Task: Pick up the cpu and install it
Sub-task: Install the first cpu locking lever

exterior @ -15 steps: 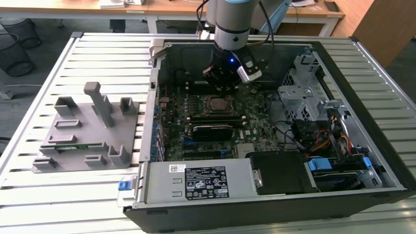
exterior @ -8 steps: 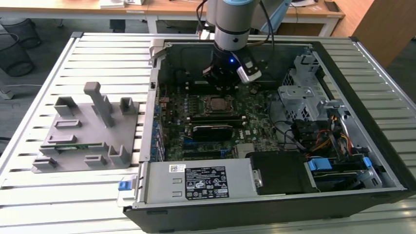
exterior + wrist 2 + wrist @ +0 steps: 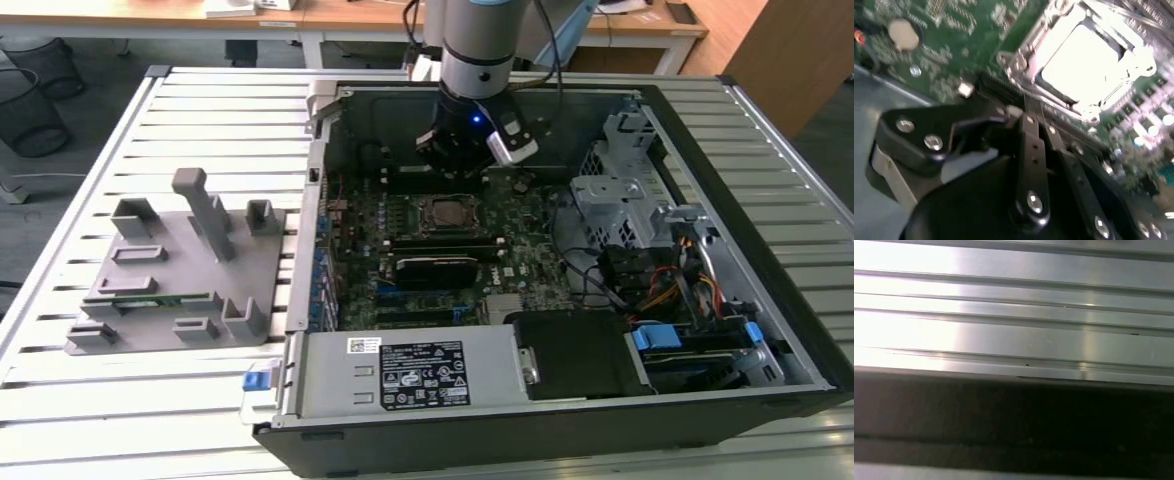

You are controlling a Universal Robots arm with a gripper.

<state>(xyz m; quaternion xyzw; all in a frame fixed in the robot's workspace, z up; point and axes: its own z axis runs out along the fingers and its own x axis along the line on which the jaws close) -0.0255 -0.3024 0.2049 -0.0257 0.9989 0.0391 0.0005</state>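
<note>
Item: open computer case (image 3: 561, 400) lying on a slatted metal table (image 3: 214, 110), motherboard (image 3: 400, 200) facing up.

Cpu (image 3: 1086, 57): bright square plate, seated flat in the socket frame (image 3: 1021, 55) at mid-board; in the exterior view the socket (image 3: 445, 211) lies just nearer than the arm's tip.

Gripper (image 3: 1033, 117): over the far part of the board, above and just beyond the socket; jaws drawn together, holding nothing. The cpu lies close ahead of their tips, apart from them. Judged: chip already placed.

Grey plastic fixture (image 3: 174, 260): on the table at the exterior view's left, well apart from the case.

Room: desks (image 3: 307, 20) beyond the table; wire bin (image 3: 27, 110) on the floor.
</note>
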